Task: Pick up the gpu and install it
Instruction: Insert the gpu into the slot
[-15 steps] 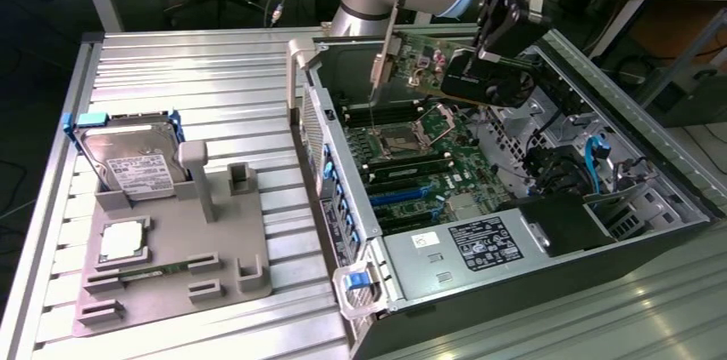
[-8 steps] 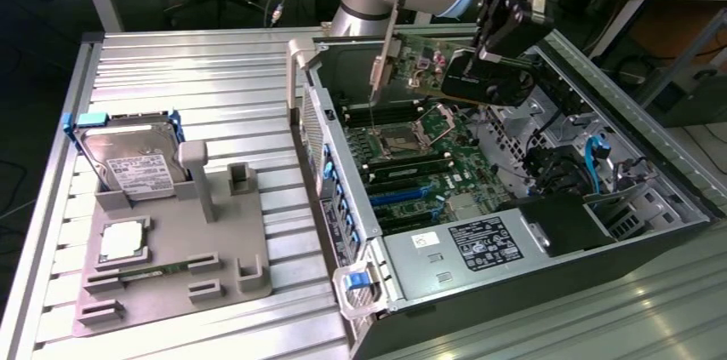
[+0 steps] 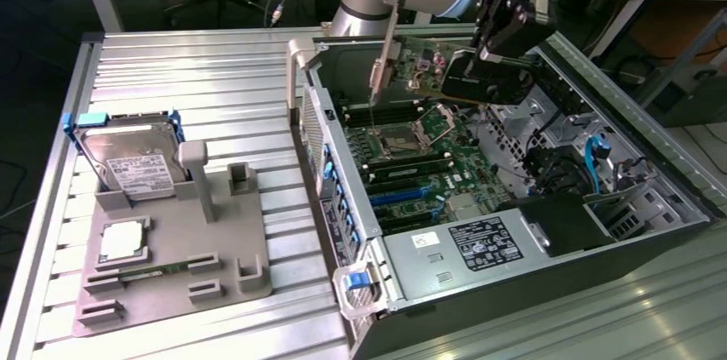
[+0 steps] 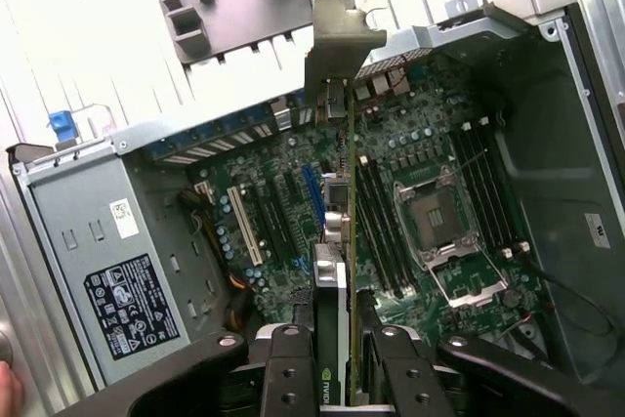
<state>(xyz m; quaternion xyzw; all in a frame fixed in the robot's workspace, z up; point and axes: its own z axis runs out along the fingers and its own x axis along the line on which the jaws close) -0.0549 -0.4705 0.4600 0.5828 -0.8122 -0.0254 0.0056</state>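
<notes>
The gpu (image 3: 418,64) hangs over the open computer case (image 3: 329,164), a flat card with a dark block on one face and its silver bracket (image 3: 380,71) pointing down toward the case wall. My gripper (image 3: 483,55) is shut on the card's far end. In the wrist view the gpu (image 4: 342,241) runs edge-on away from my gripper (image 4: 342,383), gripped between the two black fingers (image 4: 291,368), with its bracket (image 4: 342,41) at the far tip. It is held above the motherboard (image 4: 420,134), between the expansion slots (image 4: 311,192) and the memory slots. The card touches no slot.
A grey fixture plate (image 3: 182,271) on the exterior view's left holds a hard drive (image 3: 131,164), a processor (image 3: 123,241) and a memory stick (image 3: 142,273). Inside the case sit the processor socket (image 3: 415,134) and the power supply (image 3: 477,245). Drive bays and cables (image 3: 591,164) line the right side.
</notes>
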